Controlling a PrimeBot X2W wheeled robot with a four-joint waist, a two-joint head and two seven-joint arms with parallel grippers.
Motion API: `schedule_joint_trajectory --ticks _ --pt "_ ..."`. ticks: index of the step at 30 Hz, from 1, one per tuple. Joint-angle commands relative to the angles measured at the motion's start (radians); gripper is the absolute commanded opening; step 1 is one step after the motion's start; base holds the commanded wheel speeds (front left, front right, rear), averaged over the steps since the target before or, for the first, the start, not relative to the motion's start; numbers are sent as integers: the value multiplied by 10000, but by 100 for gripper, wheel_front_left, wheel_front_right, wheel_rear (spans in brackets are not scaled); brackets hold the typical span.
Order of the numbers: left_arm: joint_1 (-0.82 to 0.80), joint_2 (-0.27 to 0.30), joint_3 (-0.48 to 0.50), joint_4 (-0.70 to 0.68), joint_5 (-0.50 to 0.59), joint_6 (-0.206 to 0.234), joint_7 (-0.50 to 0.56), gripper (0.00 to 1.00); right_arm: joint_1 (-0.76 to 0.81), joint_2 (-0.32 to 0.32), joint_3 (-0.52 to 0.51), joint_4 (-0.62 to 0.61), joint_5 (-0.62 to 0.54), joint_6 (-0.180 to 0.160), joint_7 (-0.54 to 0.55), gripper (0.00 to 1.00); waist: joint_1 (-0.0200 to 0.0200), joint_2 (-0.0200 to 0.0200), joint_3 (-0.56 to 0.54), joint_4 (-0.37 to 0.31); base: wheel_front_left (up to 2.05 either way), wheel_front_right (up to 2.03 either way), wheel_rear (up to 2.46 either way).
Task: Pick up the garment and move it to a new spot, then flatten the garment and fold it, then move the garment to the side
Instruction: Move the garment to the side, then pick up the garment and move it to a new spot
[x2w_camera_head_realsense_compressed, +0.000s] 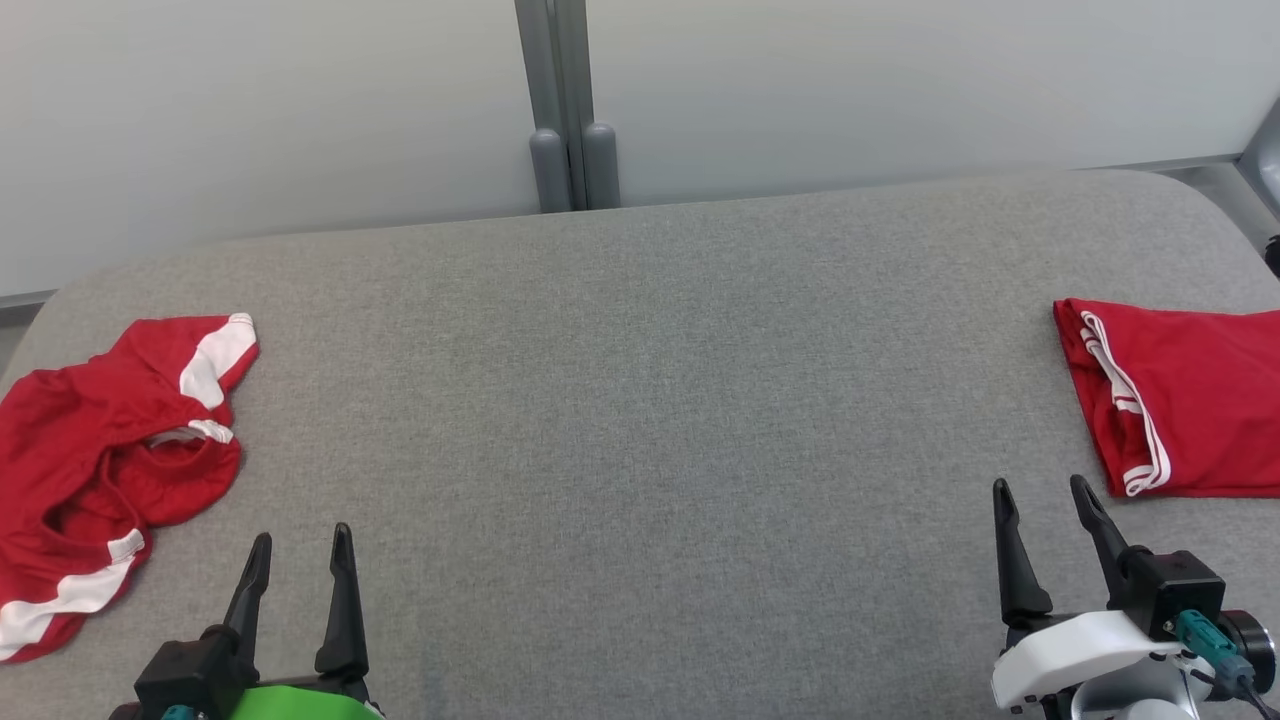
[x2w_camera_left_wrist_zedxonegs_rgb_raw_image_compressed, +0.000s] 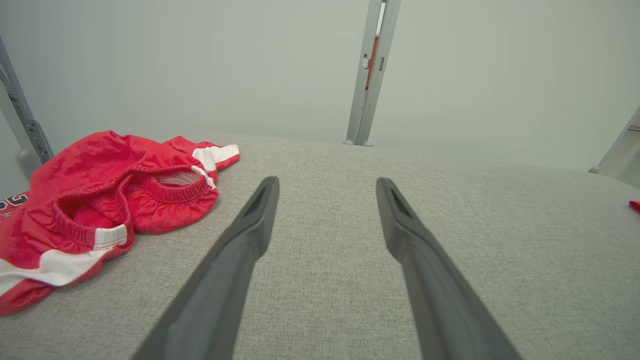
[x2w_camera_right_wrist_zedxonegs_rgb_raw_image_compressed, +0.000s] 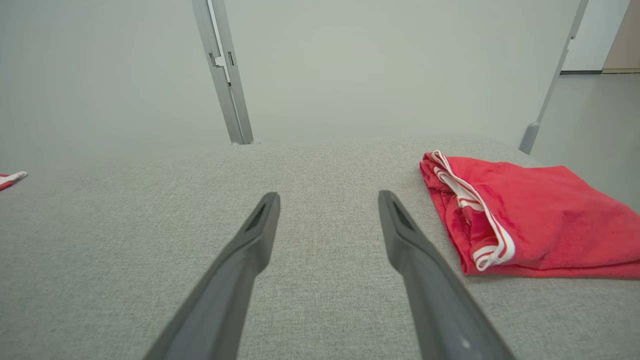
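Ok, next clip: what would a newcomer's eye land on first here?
Two bright red pieces with white trim stand out against the grey cushioned surface: a crumpled garment at the robot's far left and a folded garment at its far right. Along the near edge the left pincer and right pincer stand open, holding nothing.

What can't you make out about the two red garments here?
Crumpled garment: its left side is cut off by the head view's edge.
Lettering on it: cut off by the left wrist view's edge, unreadable.
Folded garment: right side runs off the head view; inner layers hidden by the fold.
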Motion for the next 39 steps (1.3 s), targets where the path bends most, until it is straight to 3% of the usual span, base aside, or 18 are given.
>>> schedule_joint_trajectory --ticks 1,13,28,34,39 --pt "148 25 3 26 27 22 -3 100 166 -22 30 137 31 -19 -26 100 1 0 -182 55 0 0 0" --pt "266 23 145 -15 252 22 -3 100 -103 -17 241 577 182 -19 -26 100 1 0 -289 -137 0 0 0" --pt "108 23 247 -52 64 22 -3 100 -229 -15 287 348 -66 -19 -26 100 1 0 -298 162 0 0 0" --pt "107 23 331 16 -84 22 -5 100 -167 -16 341 286 -96 -19 -26 100 1 0 -310 648 0 0 0" --pt "250 28 419 -21 -41 22 -3 100 11 -15 350 209 -74 -19 -26 100 1 0 -340 1508 0 0 0"
